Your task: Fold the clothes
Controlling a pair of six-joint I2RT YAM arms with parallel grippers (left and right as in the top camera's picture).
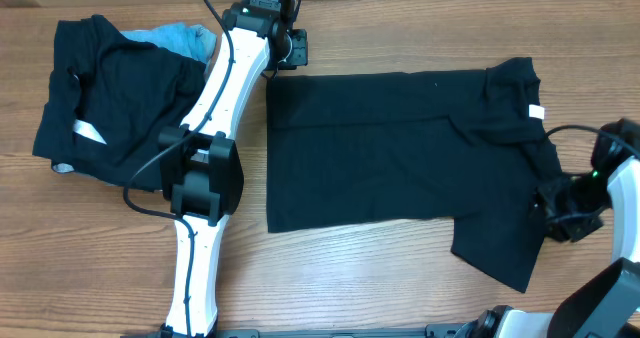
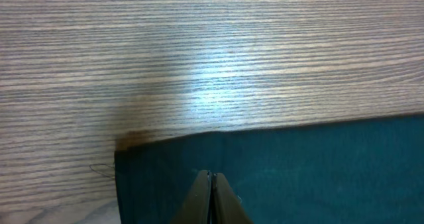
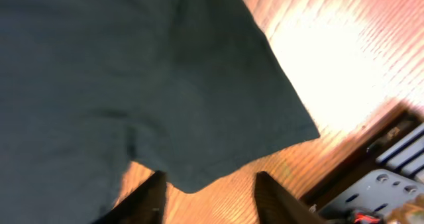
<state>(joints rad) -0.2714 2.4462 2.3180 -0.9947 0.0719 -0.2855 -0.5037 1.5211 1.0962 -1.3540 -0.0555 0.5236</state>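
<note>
The large plain black short-sleeved T-shirt [image 1: 380,148] of soft thin fabric lies spread sideways on the pale wood-grain bench [image 1: 400,288], a little right of the middle. Its straight hem is toward my left and its neck toward my right. The small white tag [image 1: 537,111] shows at the neck, near the far right corner. One sleeve sticks out at the near right, and a long crease runs across the cloth near its far edge.

My left hand [image 2: 212,184] is at the far left corner of the T-shirt. Its two fingers are pressed tight together with no gap, their tips over the dark cloth just inside that corner. I cannot tell whether any fabric is pinched between them.

My right hand [image 3: 211,184] sits at the right side of the T-shirt, beside the bunched cloth below the neck. Its fingers stand wide apart, and an edge of the fabric lies on the bench below them, gripped by neither.

Well apart at the far left of the bench lies a heap with a crumpled black garment [image 1: 110,88] bearing a slanted white strip, and a light-blue garment [image 1: 180,40] behind it.
</note>
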